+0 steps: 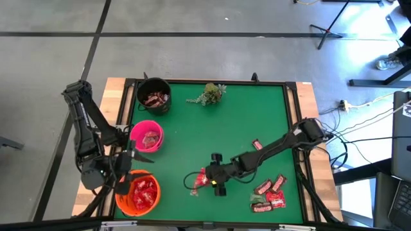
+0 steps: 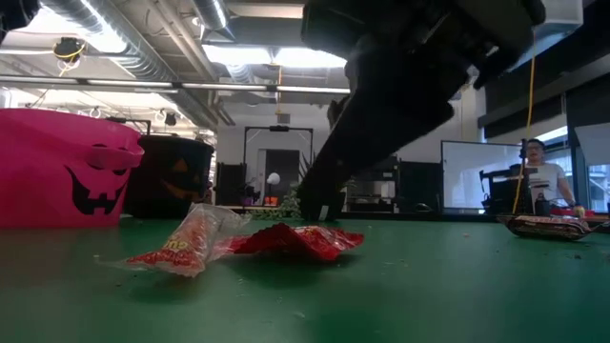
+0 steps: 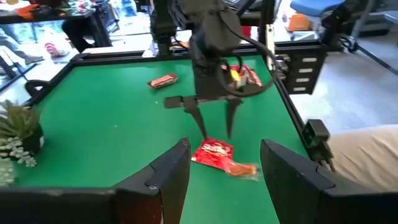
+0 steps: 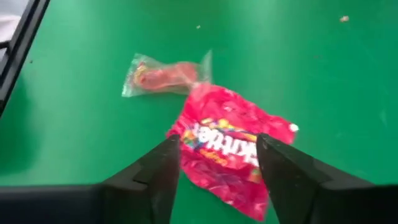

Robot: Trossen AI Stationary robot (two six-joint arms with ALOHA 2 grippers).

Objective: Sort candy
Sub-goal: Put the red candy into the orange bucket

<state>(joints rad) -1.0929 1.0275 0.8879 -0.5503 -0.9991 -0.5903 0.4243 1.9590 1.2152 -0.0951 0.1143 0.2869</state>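
Note:
A red shiny candy packet (image 4: 227, 146) lies flat on the green mat near the table's near edge (image 1: 201, 178). A clear-wrapped reddish sweet (image 4: 163, 76) lies just to its left. My right gripper (image 4: 217, 152) is open and points down over the red packet, one finger on each side of its near end; in the left wrist view the right gripper (image 3: 216, 132) stands just above the packet (image 3: 213, 153). I cannot tell that it touches. My left gripper (image 3: 224, 171) waits open at the table's left edge (image 1: 125, 168), beside the bowls.
An orange bowl (image 1: 122, 204) of red packets, a pink bowl (image 1: 156, 126) and a black bowl (image 1: 142, 90) of brown bars stand along the left edge. A green sprig (image 1: 210, 94) sits at the far side. More candy lies near the right corner (image 1: 268, 194), plus one bar (image 1: 257, 145).

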